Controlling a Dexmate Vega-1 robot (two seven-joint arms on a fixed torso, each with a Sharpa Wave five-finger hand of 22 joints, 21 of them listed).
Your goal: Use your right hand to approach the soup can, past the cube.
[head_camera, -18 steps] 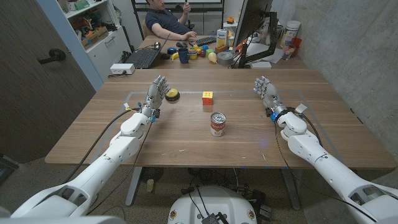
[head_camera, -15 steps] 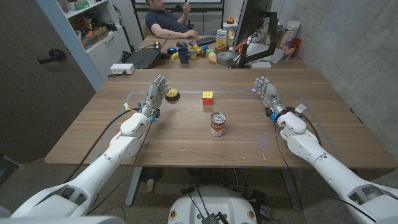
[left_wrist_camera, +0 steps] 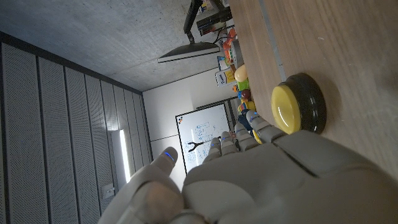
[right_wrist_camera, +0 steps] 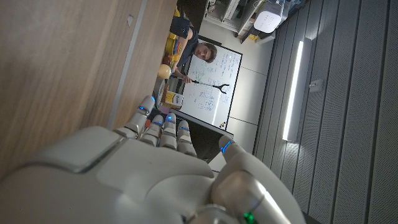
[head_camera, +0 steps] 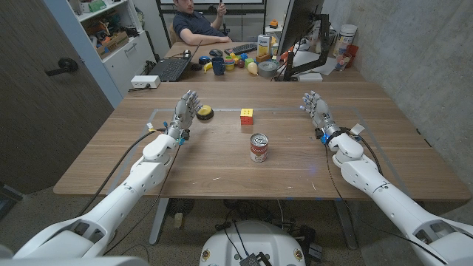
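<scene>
A red and white soup can (head_camera: 259, 148) stands upright near the middle of the wooden table (head_camera: 222, 166). Behind it, a little to its left, sits a small colourful cube (head_camera: 246, 116). My right hand (head_camera: 316, 111) is raised over the table's right side, fingers apart and holding nothing, well to the right of both can and cube. My left hand (head_camera: 186, 111) is up at the left with fingers spread, just beside a yellow button in a black base (head_camera: 204, 113). The left wrist view has that button (left_wrist_camera: 297, 107) close past my left hand (left_wrist_camera: 261, 180). My right hand (right_wrist_camera: 143, 180) fills the right wrist view's lower part.
A second table behind holds a laptop (head_camera: 171, 69), a monitor (head_camera: 299, 33), jars and small toys. A person (head_camera: 199, 24) sits there. A grey door (head_camera: 44, 81) and shelves stand at the left, a concrete wall at the right.
</scene>
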